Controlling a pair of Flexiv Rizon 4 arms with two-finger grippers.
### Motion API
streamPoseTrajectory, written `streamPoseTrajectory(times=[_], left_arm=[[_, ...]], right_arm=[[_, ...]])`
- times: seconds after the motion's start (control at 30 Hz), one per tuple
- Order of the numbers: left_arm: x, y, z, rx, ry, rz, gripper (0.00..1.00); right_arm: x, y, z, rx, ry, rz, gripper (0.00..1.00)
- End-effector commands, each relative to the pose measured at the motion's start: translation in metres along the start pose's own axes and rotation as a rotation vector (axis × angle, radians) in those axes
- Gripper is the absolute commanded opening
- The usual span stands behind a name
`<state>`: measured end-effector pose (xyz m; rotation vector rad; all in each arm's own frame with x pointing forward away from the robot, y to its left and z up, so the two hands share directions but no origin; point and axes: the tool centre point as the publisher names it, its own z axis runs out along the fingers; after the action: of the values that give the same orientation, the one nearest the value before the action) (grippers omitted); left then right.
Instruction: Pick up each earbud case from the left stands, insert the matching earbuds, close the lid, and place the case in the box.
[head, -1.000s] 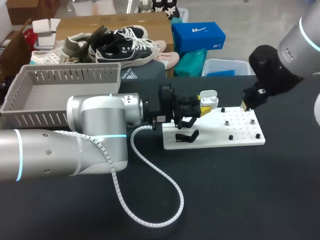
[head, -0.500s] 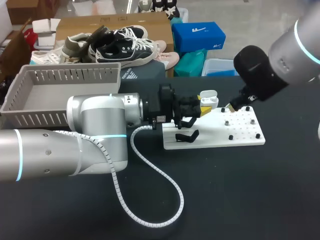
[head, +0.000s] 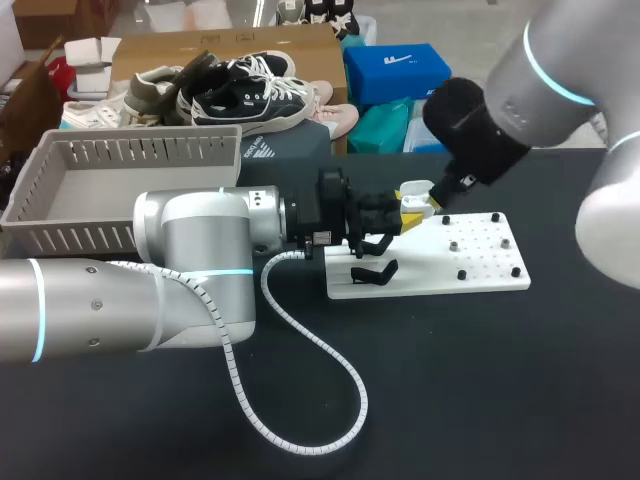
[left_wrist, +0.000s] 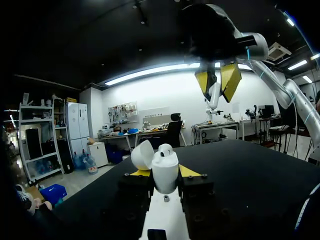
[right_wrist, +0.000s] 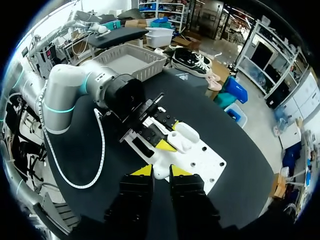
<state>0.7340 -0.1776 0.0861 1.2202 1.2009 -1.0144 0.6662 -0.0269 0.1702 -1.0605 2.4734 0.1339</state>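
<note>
My left gripper (head: 408, 222) is shut on a white earbud case (head: 416, 196), held upright over the middle of the white peg plate's back edge. The case (left_wrist: 165, 167) has its lid tipped back, and a white earbud (left_wrist: 166, 149) shows in its mouth between the yellow fingertips (left_wrist: 188, 171). My right gripper (head: 436, 197) hangs just above and behind the open case. Seen from the left wrist, the right gripper (left_wrist: 218, 89) points down with its yellow tips close together and a small white piece between them. The right gripper (right_wrist: 161, 172) looks down on the case (right_wrist: 184, 134).
A grey slatted basket (head: 60, 228) stands at the back left of the table. Black stands (head: 372, 272) sit on the plate's left part and small black pegs (head: 461, 273) on its right. A white cable (head: 320, 400) loops over the black tabletop in front.
My right arm has swung left, from over the plate's right end to just above the open case. The left arm and the case have stayed still.
</note>
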Motion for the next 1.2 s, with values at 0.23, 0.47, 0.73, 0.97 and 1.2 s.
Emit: streamPoseTrajectory(times=[0.23,0.47,0.73,0.97,1.2], left_arm=[[0.000,-0.001,0.000,-0.003,-0.001,0.002,0.00],[0.000,-0.001,0.000,-0.003,-0.001,0.002,0.00],[0.000,-0.001,0.000,-0.003,-0.001,0.002,0.00],[0.000,-0.001,0.000,-0.003,-0.001,0.002,0.00],[0.000,-0.001,0.000,-0.003,-0.001,0.002,0.00]], right_arm=[[-0.019,0.000,0.018,0.016,0.072,-0.012,0.00],[-0.025,-0.009,0.032,0.020,0.106,0.007,0.00],[-0.030,-0.015,0.042,0.049,0.139,0.004,0.00],[-0.032,-0.020,0.044,0.065,0.150,0.003,0.00],[-0.030,-0.024,0.048,0.074,0.166,0.003,0.00]])
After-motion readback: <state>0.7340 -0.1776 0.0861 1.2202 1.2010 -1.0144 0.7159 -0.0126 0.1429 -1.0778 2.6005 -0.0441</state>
